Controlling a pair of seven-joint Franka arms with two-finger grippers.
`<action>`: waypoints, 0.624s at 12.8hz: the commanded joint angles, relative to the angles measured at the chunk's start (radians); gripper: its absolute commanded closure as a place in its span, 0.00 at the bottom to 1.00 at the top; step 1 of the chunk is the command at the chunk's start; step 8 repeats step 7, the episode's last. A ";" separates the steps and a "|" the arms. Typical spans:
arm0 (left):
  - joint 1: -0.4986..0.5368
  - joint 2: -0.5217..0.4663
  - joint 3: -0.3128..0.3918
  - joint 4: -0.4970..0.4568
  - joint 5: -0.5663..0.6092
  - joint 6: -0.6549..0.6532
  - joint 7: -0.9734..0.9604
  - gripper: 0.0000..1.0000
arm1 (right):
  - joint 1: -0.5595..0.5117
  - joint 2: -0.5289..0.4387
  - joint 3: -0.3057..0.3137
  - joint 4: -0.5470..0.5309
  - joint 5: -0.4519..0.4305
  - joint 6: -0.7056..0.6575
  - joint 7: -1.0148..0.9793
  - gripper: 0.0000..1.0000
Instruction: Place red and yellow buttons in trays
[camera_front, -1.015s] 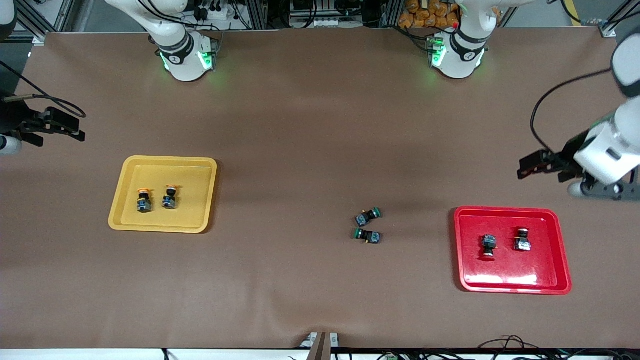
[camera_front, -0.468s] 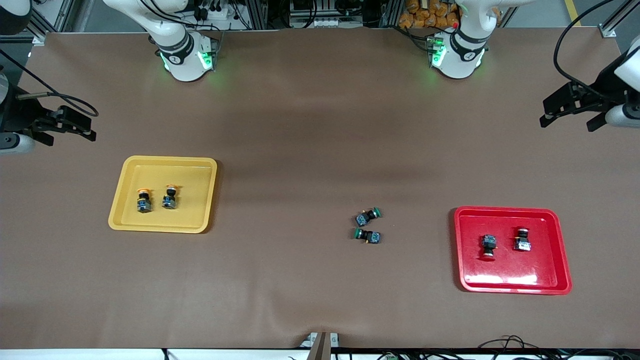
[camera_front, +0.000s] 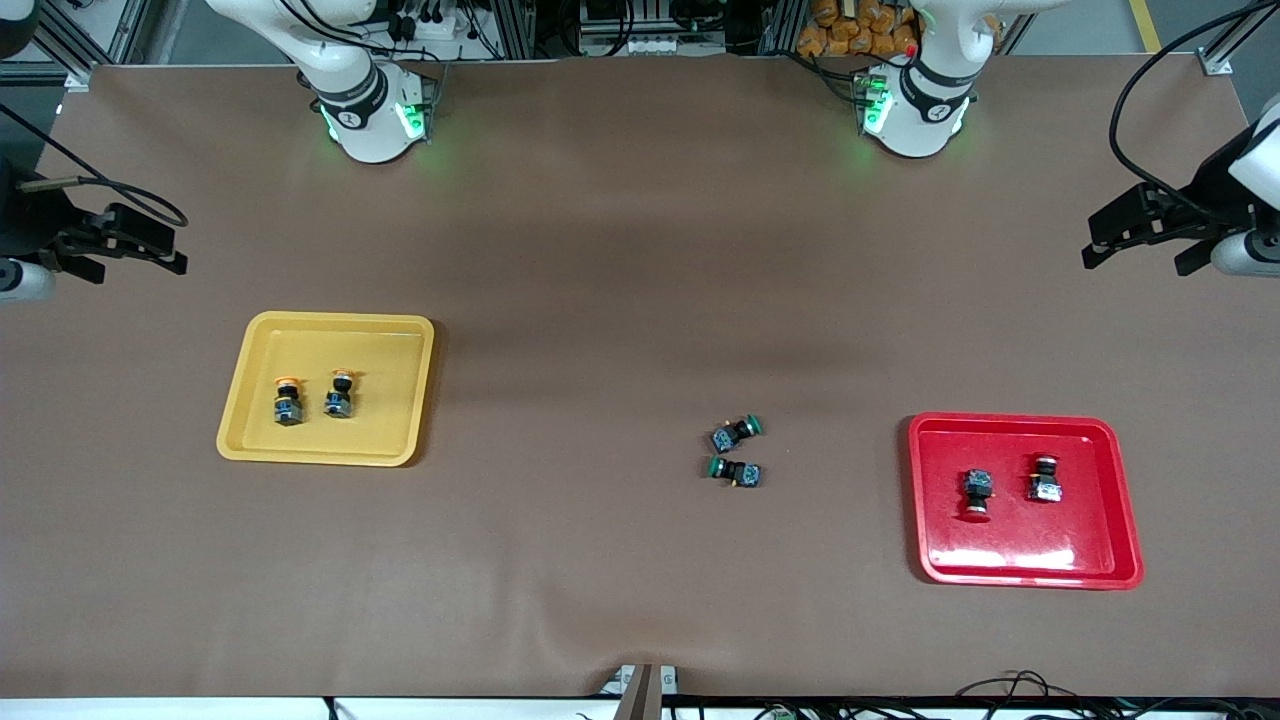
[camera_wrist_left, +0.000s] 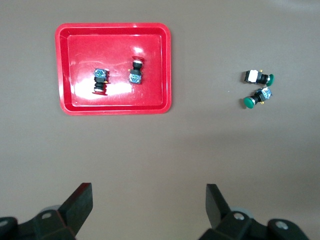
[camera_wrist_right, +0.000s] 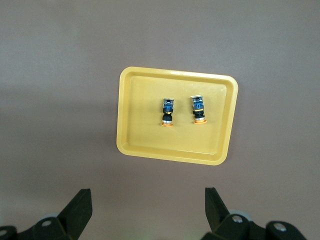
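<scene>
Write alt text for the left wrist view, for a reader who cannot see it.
Seen from above, a glossy red tray on a brown table holds two red-capped buttons lying side by side. Two green-capped buttons lie together on the bare table beside the tray. The left gripper is open and empty, over bare table.

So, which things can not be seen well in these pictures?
- Right hand: front view, its arm is cut off by the picture's edge.
- Left hand: front view, its arm is also cut by the edge.
- Red buttons: front view, the caps are too small against the red tray.
- Green buttons: missing from the right wrist view.
</scene>
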 joint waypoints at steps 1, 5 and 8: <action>0.005 0.020 -0.004 0.066 0.024 -0.007 -0.011 0.00 | -0.014 -0.006 0.005 0.011 0.017 -0.028 -0.002 0.00; 0.004 0.008 -0.002 0.068 0.024 -0.007 -0.013 0.00 | -0.015 -0.014 0.007 0.012 -0.015 -0.066 -0.003 0.00; 0.004 0.008 -0.002 0.068 0.024 -0.007 -0.013 0.00 | -0.015 -0.015 0.008 0.015 -0.020 -0.071 -0.002 0.00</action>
